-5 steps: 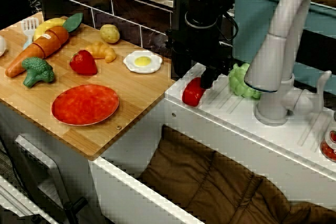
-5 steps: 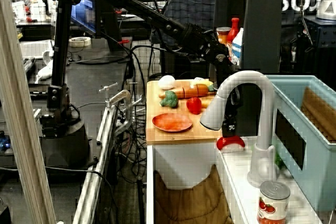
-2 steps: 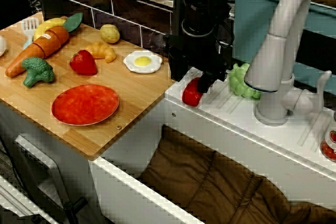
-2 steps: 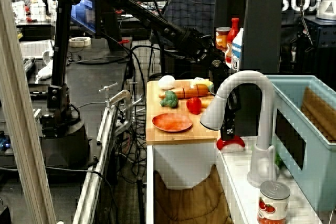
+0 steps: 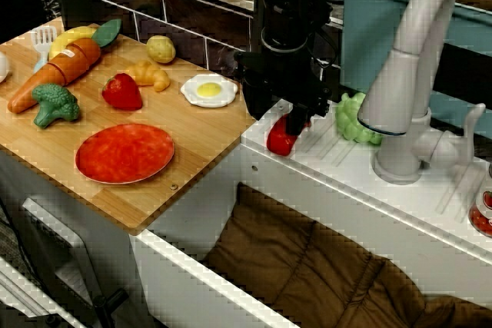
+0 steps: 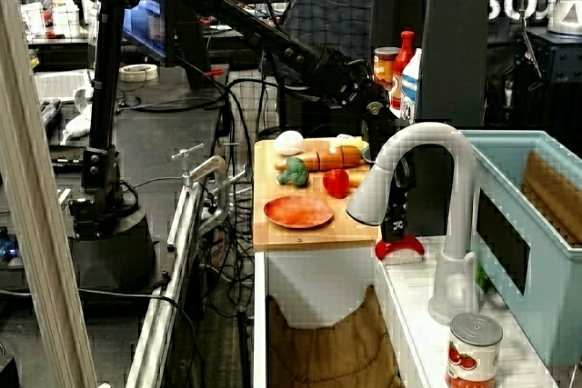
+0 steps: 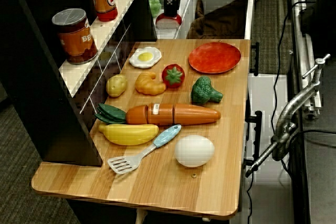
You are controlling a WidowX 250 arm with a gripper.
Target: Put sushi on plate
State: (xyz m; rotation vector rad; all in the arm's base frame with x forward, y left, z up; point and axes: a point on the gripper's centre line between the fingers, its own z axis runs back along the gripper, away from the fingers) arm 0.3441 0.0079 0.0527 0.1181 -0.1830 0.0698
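While the black gripper (image 5: 298, 119) hangs straight down over the white sink counter (image 5: 361, 170), its fingertips sit on the sushi (image 5: 281, 136); the jaws appear to straddle the piece's top, but whether they are pressed tight on it I cannot tell. The sushi rests on the counter's near left corner, just beside the seam where the white surface meets the wooden board (image 5: 192, 124), and close to the front edge above the brown-lined sink basin (image 5: 307, 266). To its right along the counter are a green lettuce toy (image 5: 354, 119) and the grey faucet (image 5: 403, 74), whose spout arches beside the arm. The plate (image 5: 125, 152) lies well apart to the left, near the board's front edge, with bare wood between it and the counter seam. Behind the plate, toward the tiled back wall, stand the fried egg (image 5: 209, 90), strawberry (image 5: 121, 91), croissant (image 5: 151, 74) and broccoli (image 5: 54, 104).
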